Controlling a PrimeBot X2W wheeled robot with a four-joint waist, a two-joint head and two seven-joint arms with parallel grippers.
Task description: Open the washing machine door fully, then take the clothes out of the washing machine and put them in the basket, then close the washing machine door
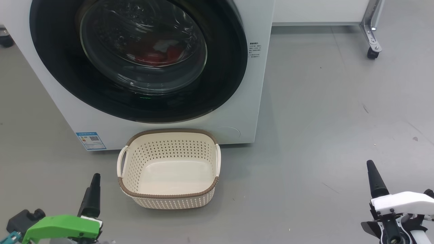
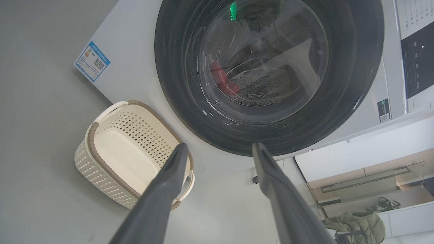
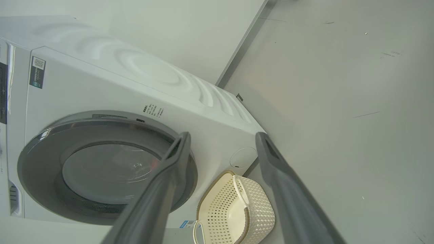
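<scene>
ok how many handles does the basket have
2. The left handle sits on the basket's left end, the right handle on its right end, in the head view. None seem hidden.

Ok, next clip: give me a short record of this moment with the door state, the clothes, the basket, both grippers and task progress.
door: washing machine door shut on the washing machine
laundry: red clothes inside the machine, seen through the door's glass
container: basket empty, upright on the floor in front of the machine, below the door
left arm: left gripper open, holding nothing, touching nothing
right arm: right gripper open, holding nothing, touching nothing
progress: no step done yet; door not yet opened
</scene>
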